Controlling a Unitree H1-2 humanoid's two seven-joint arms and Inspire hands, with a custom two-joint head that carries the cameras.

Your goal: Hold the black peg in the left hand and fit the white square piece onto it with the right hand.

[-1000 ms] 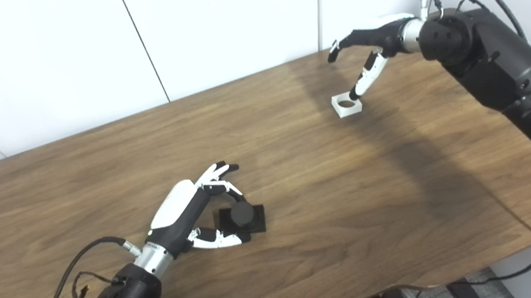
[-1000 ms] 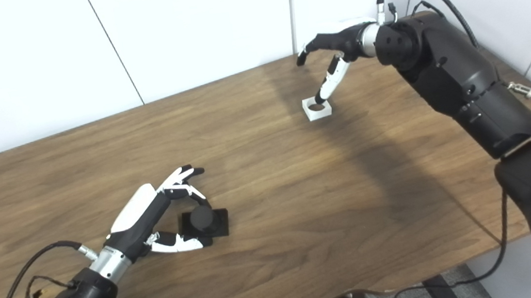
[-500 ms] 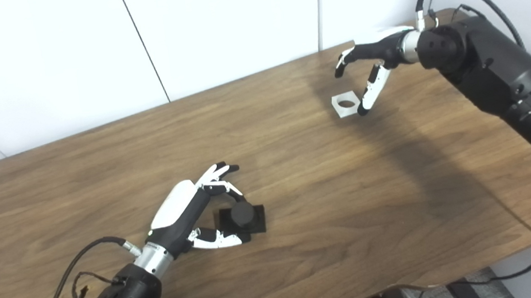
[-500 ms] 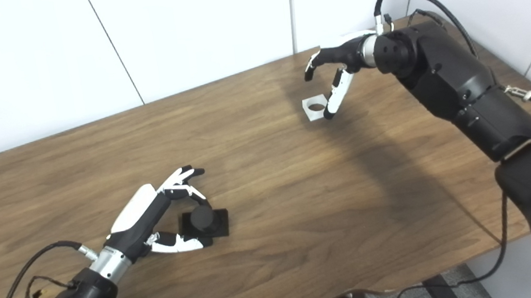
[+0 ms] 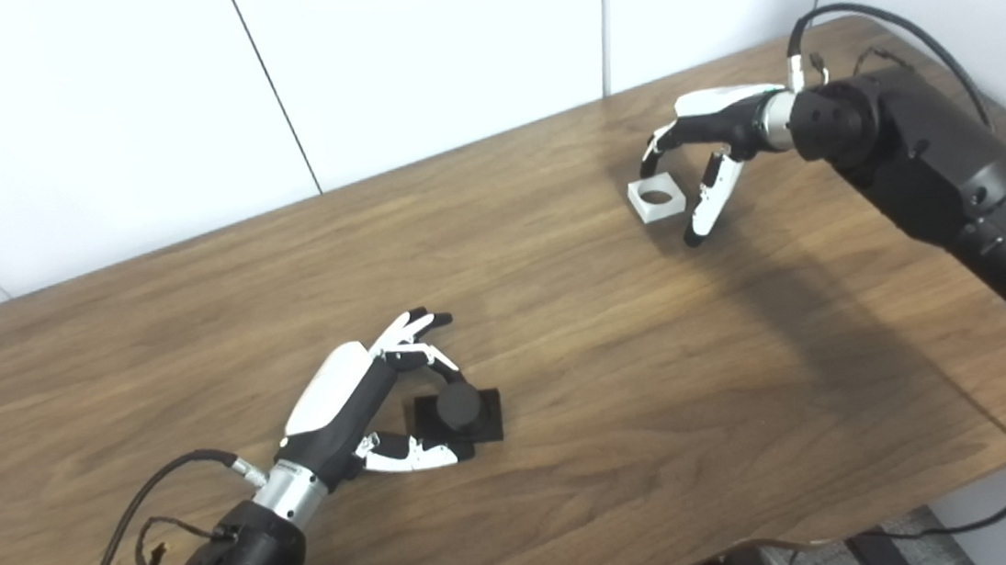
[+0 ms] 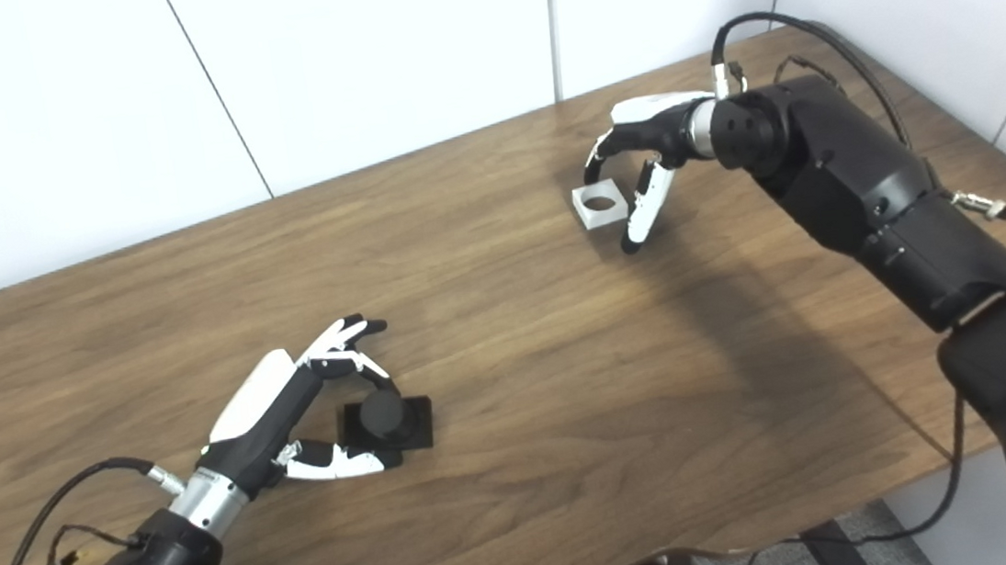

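- White wall panels behind, and a wood table [image 5: 563, 332] carrying everything.
- Right arm [image 5: 935, 167] has come down toward the table over the last second; it was a bit higher, already at the white piece, before. That's the big change.
- Right hand [image 5: 711, 142] now sits low, just beside the white piece [image 5: 657, 197], fingers [image 5: 704, 208] spread and curled either side of it. Not holding it as far as I can tell. A second ago one fingertip looked like it was poking at the hole; now it's past the near side.
- So my read: it's lining up a proper grasp, pickup not done yet.
- Left hand [image 5: 358, 407] hasn't budged near the front left; fingers loosely curled round the black peg [image 5: 460, 408], which still stands on the table on its square base. Touching it, but not lifted.
- White piece barely moved, still toward the far right edge, well apart from the peg.
- Left eye view shows the gap between thumb and piece [image 6: 599, 204] more clearly; the right eye view makes them look nearly touching.
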